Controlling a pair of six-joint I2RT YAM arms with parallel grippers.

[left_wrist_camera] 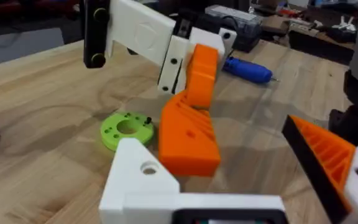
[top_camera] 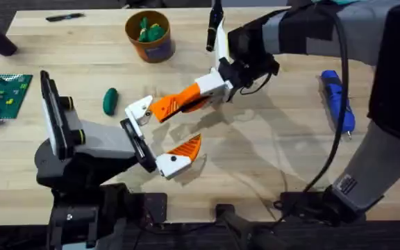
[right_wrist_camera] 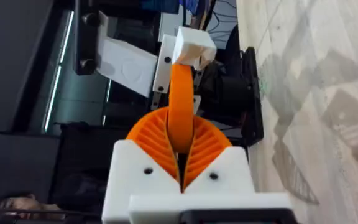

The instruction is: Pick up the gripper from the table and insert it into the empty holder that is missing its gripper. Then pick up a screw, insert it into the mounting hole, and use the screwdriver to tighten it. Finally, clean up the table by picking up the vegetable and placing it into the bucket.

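Right, the gripper (top_camera: 174,104), a ribbed orange plastic wedge, sits clamped flat between my right gripper (top_camera: 203,94)'s two closed pads, its far end at the holder (top_camera: 139,110). That holder is the bare white angular base on my left gripper (top_camera: 155,135), whose jaws stand wide apart, the other one wearing its own orange tip. I judge the insertion is the step in hand: I should keep the wedge in line with the base and push straight, not twist. Beyond the holder lies the smooth dark green vegetable (top_camera: 110,101); farther off, the round bucket (top_camera: 150,35). The glossy blue screwdriver (top_camera: 337,98) lies well apart.
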